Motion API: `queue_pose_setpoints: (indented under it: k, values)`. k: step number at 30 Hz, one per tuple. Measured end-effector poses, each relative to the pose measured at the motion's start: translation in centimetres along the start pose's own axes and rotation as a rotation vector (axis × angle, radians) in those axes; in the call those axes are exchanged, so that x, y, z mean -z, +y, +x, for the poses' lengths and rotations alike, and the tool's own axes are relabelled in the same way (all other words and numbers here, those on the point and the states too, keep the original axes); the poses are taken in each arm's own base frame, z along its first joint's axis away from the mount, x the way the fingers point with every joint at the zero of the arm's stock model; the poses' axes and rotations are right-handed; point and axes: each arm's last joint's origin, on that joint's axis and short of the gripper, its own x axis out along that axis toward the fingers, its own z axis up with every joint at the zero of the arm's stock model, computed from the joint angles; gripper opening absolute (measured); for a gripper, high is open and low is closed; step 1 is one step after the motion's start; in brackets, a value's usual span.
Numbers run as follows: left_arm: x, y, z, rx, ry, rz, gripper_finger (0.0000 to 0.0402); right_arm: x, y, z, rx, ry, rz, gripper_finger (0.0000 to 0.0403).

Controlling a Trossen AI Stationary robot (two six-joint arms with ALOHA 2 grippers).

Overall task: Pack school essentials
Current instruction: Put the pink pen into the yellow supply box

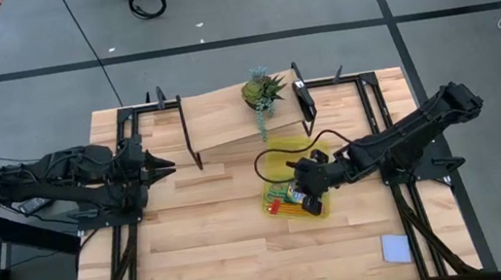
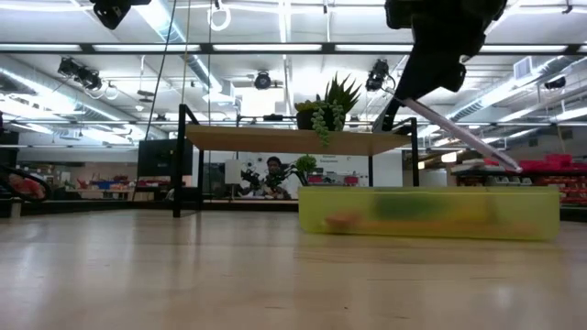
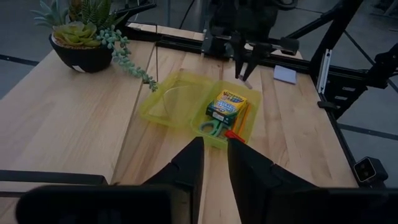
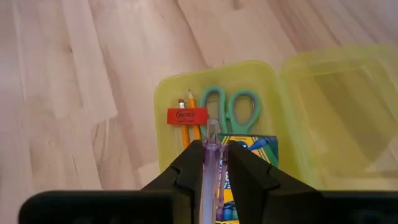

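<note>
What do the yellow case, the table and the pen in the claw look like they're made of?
Yellow case: seemingly thin translucent plastic, glossy; the table grain shows through its lid.
Table: pale wood planks, matte, with visible grain and seams.
Pen, pinched by the right gripper: probably clear purplish plastic, since light passes through its barrel.
</note>
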Motion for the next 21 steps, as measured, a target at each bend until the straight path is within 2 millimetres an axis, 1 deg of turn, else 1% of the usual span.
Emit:
queue_pose_setpoints:
  k: [6, 10, 18, 21]
  values:
    - [0.0, 0.0, 0.0, -0.007, -0.001, 0.000, 0.0084, 1.2, -0.3, 1.3, -0.060, -0.002, 0.003, 0.0074]
    - [0.0, 0.0, 0.0, -0.015, -0.002, 0.006, 0.0082, 1.8, -0.7, 1.9, -0.059, 0.003, -0.014, 0.0074]
    - [0.0, 0.0, 0.0, -0.015, -0.003, 0.008, 0.0082, 1.9, -1.0, 2.2, -0.101, 0.033, -0.127, 0.0074]
    - [0.0, 0.0, 0.0, -0.015, -0.002, 0.008, 0.0084, 1.9, -1.1, 2.2, -0.119, 0.045, -0.136, 0.0075]
